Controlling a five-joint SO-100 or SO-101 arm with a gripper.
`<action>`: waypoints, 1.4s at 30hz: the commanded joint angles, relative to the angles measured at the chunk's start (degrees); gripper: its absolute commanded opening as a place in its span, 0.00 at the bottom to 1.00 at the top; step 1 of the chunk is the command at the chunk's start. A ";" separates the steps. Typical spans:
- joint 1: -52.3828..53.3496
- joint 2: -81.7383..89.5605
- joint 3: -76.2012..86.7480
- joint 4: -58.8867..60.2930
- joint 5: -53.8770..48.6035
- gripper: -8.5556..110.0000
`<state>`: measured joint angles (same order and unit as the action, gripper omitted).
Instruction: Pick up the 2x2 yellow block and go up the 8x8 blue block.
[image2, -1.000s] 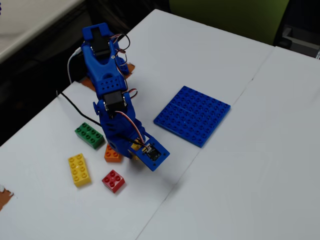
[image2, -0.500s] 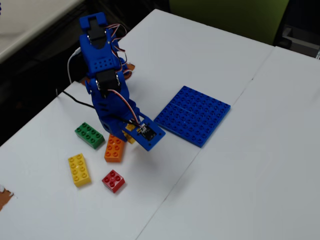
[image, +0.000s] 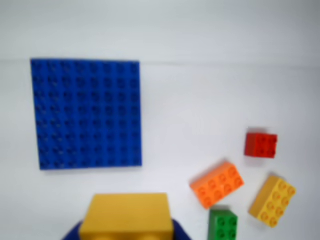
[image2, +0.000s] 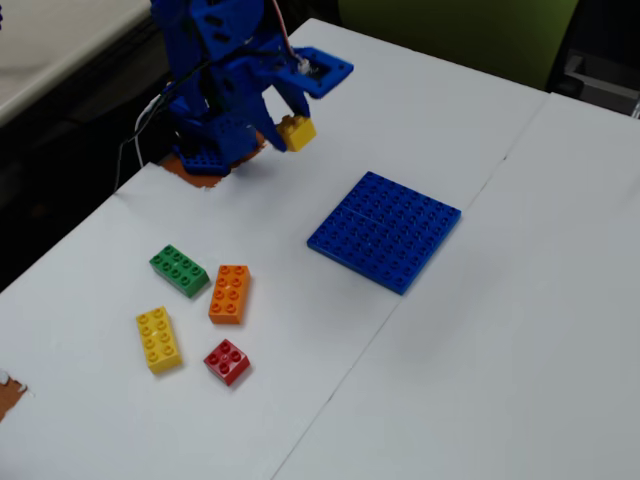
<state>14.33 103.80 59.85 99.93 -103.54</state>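
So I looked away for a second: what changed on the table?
The gripper rose from among the bricks, carrying the small yellow brick up high. The blue plate and the green, orange, long yellow and red bricks stayed put.

No readable text, label, brand, number or sign shows in either view; the bricks, the baseplate and the arm carry only plain studs and bare plastic, and the wrist view is too blurred for fine print.
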 joint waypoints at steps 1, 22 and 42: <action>-6.06 0.79 -14.06 0.18 10.90 0.08; -17.14 -29.62 -32.34 0.26 14.59 0.07; -13.97 -32.78 -24.17 0.44 12.74 0.07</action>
<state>-0.70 70.22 35.77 99.76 -91.14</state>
